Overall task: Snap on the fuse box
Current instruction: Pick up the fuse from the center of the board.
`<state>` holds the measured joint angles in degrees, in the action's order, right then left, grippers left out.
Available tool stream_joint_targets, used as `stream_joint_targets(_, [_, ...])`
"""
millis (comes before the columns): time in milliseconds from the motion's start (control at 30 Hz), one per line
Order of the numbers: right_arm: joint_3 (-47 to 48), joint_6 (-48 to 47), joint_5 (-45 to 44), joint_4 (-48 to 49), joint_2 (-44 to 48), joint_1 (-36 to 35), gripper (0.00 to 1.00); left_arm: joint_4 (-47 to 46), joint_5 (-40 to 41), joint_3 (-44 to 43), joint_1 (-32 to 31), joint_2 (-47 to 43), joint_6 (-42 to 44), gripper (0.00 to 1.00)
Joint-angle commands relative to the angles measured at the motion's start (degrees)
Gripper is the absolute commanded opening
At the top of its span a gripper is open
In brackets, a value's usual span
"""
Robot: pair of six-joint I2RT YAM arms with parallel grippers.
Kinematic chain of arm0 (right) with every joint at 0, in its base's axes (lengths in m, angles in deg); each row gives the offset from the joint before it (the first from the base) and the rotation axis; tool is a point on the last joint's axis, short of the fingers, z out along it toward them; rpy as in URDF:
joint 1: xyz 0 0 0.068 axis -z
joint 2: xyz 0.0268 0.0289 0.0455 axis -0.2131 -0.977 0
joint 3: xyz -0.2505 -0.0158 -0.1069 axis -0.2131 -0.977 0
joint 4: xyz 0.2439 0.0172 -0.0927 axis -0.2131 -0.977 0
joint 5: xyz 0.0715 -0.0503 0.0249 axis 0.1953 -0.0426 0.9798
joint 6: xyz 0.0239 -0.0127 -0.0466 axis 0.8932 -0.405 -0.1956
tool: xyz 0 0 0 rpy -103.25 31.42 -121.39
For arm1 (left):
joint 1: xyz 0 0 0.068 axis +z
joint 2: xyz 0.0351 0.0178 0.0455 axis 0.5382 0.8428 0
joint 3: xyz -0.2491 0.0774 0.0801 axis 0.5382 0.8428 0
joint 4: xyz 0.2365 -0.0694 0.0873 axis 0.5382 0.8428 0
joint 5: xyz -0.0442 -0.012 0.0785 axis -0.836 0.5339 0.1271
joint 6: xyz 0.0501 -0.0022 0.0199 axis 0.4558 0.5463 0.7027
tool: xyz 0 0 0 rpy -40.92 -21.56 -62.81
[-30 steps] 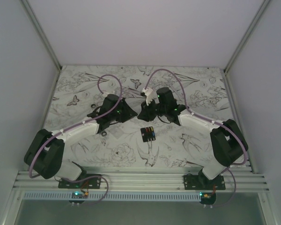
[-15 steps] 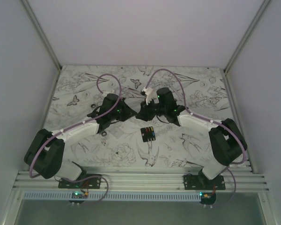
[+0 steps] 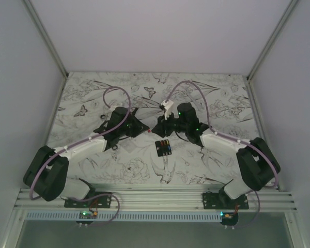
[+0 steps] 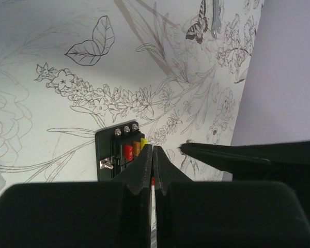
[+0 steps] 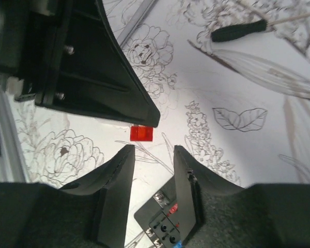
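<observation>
Since the earlier frame, both wrists have drawn slightly apart over the middle of the table, and the left gripper has shut. Its fingers appear to pinch a red fuse at the very tips, but grip depth is hard to read. The right gripper stands open just beside the fuse, holding nothing. The fuse box lies flat at mid-table, slightly toward the near edge, untouched.

Hazards:
- A tip-only pinch lets the fuse twist or drop.
- The open right fingers can knock it.
- The unrestrained box can slide under insertion force.
</observation>
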<state>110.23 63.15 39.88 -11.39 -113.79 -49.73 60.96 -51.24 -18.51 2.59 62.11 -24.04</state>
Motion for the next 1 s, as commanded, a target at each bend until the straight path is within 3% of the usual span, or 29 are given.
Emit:
stream_joint_targets(0, [-4.3,-9.0,-10.2,6.7,6.5,-3.4,0.44,0.5,0.0,1.6,0.9,-1.3,-4.5,0.0])
stream_joint_targets(200, [-11.5,-19.1,-23.9,14.5,10.7,-10.7,0.41,4.8,-1.6,1.8,1.6,-1.6,-11.2,0.0])
stream_joint_targets(367, [-13.5,-21.8,-28.9,17.3,12.0,-14.0,0.38,12.8,-2.2,-0.6,2.0,-3.8,-14.1,0.0])
stream_joint_targets(500, [-13.0,-20.0,-27.6,16.8,12.0,-14.5,0.38,13.8,-2.1,-0.9,2.0,-7.5,-12.6,0.0])
stream_joint_targets(633, [-14.0,-13.5,-25.6,19.5,13.5,-14.2,0.41,13.6,-0.3,-0.8,1.6,-13.1,-6.0,0.0])
stream_joint_targets(733, [-12.7,-3.3,-22.9,19.6,13.8,-13.0,0.42,12.6,2.6,-0.1,0.1,-17.6,-0.6,0.0])
stream_joint_targets(967, [-16.1,24.7,-18.4,32.6,15.2,-9.1,0.42,-2.0,6.2,7.6,-3.2,-26.4,5.3,0.0])
